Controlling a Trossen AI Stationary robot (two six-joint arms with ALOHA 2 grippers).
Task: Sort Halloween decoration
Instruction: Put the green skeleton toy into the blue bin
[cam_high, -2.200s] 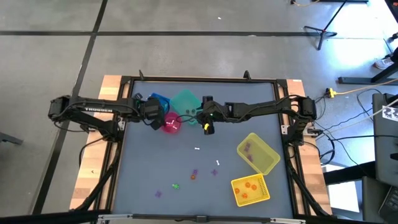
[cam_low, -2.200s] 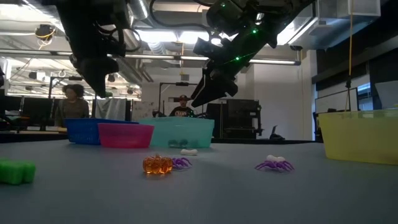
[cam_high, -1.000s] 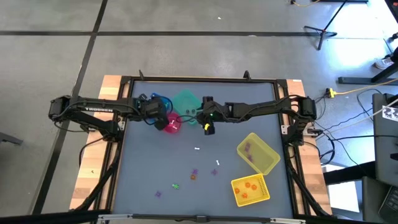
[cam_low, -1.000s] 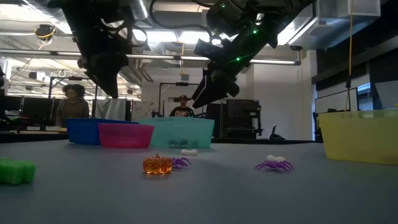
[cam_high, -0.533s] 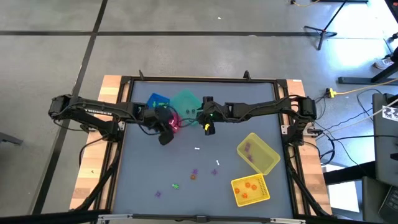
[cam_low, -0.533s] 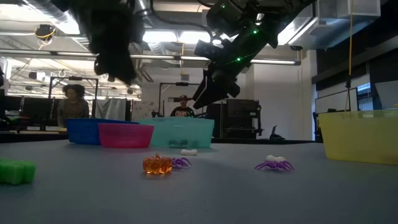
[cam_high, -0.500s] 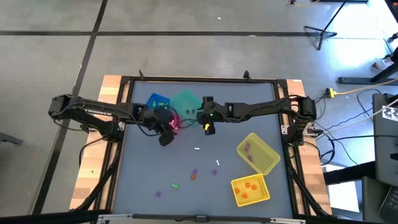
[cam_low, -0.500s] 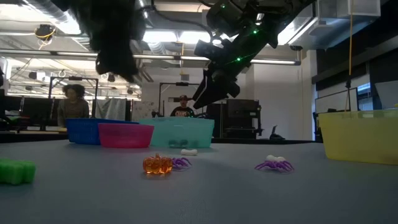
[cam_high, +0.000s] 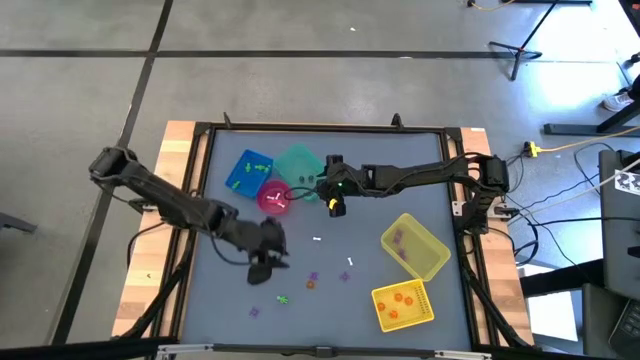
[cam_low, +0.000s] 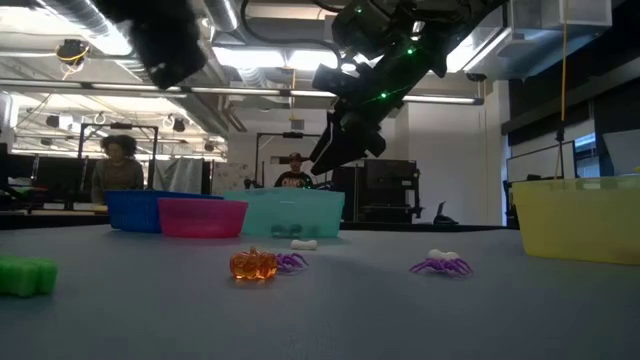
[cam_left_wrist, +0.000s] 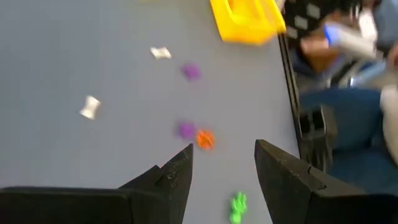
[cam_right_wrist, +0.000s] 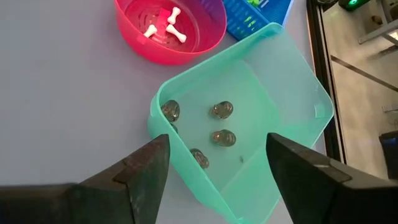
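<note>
Left gripper (cam_high: 262, 268) over loose trinkets
Fingers apart, seemingly empty; right gripper (cam_right_wrist: 214, 165) gaped above teal bin (cam_right_wrist: 283, 124), frame centre.

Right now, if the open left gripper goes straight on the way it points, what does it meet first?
Probably the small orange plastic trinket, just beyond the left gripper; a purple trinket lies beside it. Depth is unclear.
</note>
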